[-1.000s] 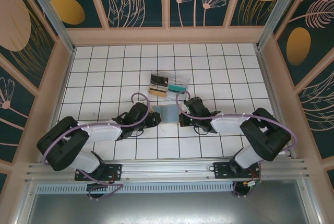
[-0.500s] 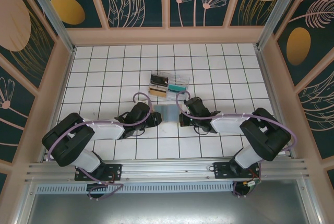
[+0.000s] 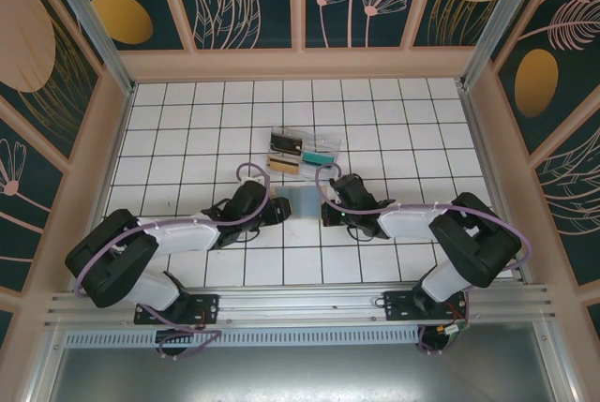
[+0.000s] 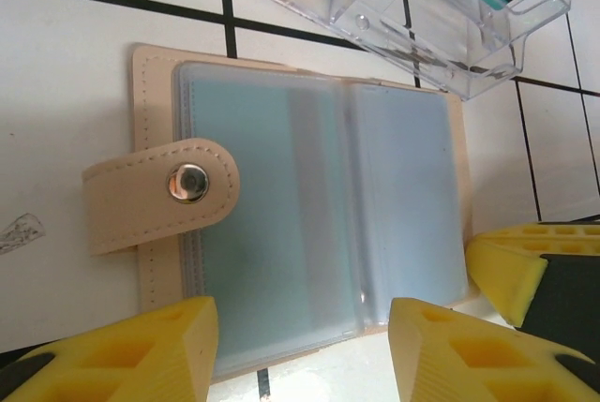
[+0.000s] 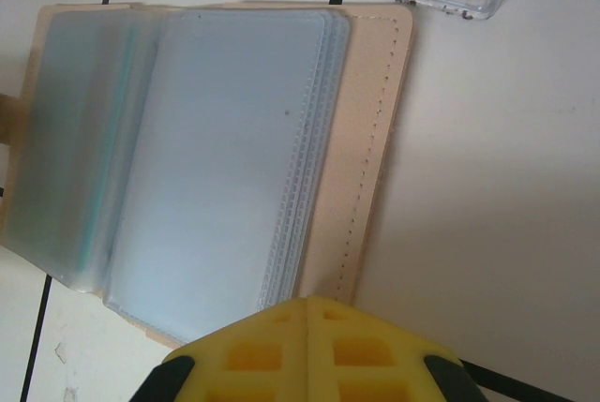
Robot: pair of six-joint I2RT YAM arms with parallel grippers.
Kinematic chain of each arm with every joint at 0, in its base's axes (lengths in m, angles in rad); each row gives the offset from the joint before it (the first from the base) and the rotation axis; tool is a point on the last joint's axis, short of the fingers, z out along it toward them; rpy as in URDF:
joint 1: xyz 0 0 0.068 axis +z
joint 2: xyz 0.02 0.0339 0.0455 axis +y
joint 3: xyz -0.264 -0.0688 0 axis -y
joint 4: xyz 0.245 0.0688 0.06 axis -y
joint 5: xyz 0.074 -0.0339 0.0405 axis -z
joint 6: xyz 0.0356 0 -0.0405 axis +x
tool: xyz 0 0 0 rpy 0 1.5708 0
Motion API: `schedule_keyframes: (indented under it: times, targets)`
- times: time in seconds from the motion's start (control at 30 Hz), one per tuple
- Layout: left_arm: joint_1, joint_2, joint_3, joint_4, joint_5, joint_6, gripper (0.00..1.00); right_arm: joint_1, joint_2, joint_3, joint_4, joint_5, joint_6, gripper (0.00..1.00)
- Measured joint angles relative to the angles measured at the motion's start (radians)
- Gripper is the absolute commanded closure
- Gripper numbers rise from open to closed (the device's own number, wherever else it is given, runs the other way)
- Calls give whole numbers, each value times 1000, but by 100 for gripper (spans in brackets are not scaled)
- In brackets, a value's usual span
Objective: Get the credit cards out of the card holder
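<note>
Top view: found the holder (image 3: 302, 203) lying open on the table (image 3: 187, 121), at 6 o'clock from the tray (image 3: 302, 151). Saw the left gripper (image 3: 279, 211) at the holder's 9 o'clock and the right gripper (image 3: 325, 211) at its 3 o'clock, both close beside it.

Left wrist: saw the holder (image 4: 309, 224) spread flat, blue-grey sleeves (image 4: 403, 196) up, strap (image 4: 155, 194) folded over at 9 o'clock, tray (image 4: 422, 8) at 1 o'clock. Found the left gripper's fingers (image 4: 141, 350) wide apart at 7 and 5 o'clock, gripping nothing, the holder's near edge between them. Noted a right fingertip (image 4: 506, 266) at 4 o'clock, at the holder's edge.

Right wrist: saw the holder (image 5: 216, 149) at 10 o'clock, sleeves fanned over the tan cover (image 5: 370, 140). Found the right gripper (image 5: 305, 346) at 6 o'clock, fingers pressed together on the cover's edge. Could not make out cards in the sleeves.
</note>
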Motion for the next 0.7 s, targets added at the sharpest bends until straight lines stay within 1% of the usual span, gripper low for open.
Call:
schedule_keyframes:
  times: [0.7]
  targets:
    - [0, 76, 14, 5, 0, 7, 50, 0, 0, 0, 0, 0, 4, 100]
